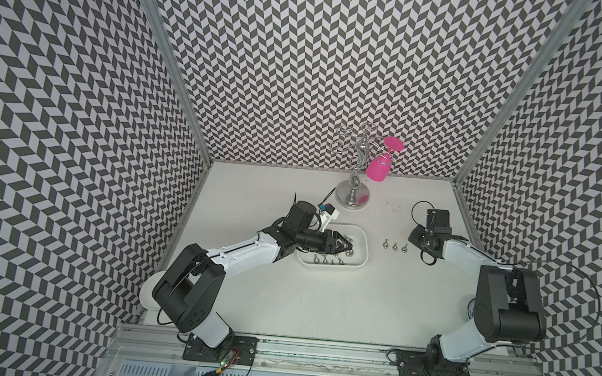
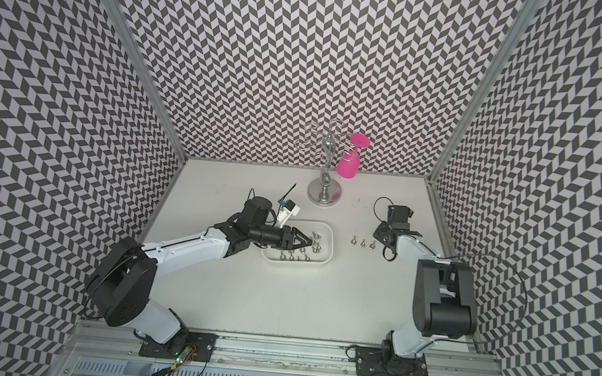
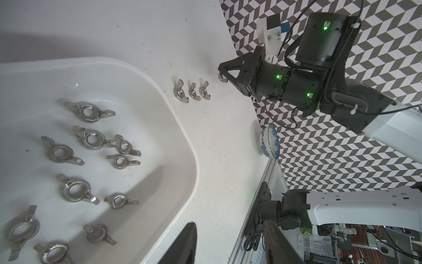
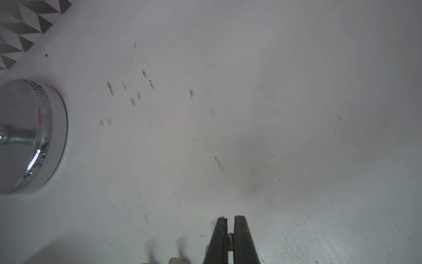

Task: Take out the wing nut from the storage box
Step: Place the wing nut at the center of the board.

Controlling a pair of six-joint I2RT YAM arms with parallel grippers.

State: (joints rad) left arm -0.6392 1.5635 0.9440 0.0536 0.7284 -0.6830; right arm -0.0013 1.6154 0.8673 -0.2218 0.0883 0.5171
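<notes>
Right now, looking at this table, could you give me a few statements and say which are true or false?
Three wing nuts lie on the table outside the storage box. True.
The storage box is empty. False: many nuts lie in it.
The left gripper hovers over the box, jaws open. True.
The pink glass stands on the table. False: it hangs upside down from the chrome rack.
The right gripper is open. False: it is shut on a wing nut.

White arm shells (image 1: 238, 252), black joints (image 1: 186, 290), black triangular left claw (image 1: 348, 246), green LEDs (image 3: 278, 76).
</notes>
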